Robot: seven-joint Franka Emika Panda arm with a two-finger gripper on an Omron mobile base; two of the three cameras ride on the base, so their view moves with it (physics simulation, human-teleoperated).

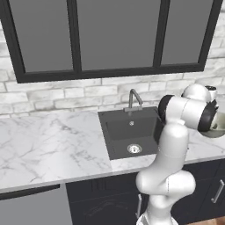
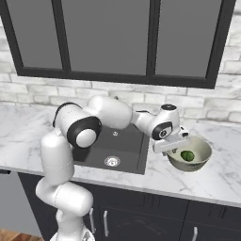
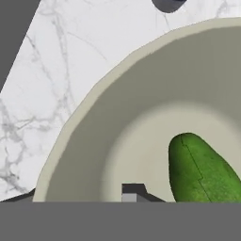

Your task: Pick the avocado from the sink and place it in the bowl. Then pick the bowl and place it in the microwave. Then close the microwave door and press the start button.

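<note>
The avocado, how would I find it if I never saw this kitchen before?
Start at the square dark-grey sink set in the white marble counter under the big black-framed window. Just to its right in the right base view sits a round cream-beige ceramic bowl. The small bright-green oval avocado lies inside it, the only green thing there.

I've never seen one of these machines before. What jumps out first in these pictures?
The big white arm stretches across the dark sink toward a cream bowl on the marble counter. A bright green avocado lies inside that bowl, with the gripper right at its rim. Behind it all, large dark-framed windows sit in a pale brick wall.
</note>
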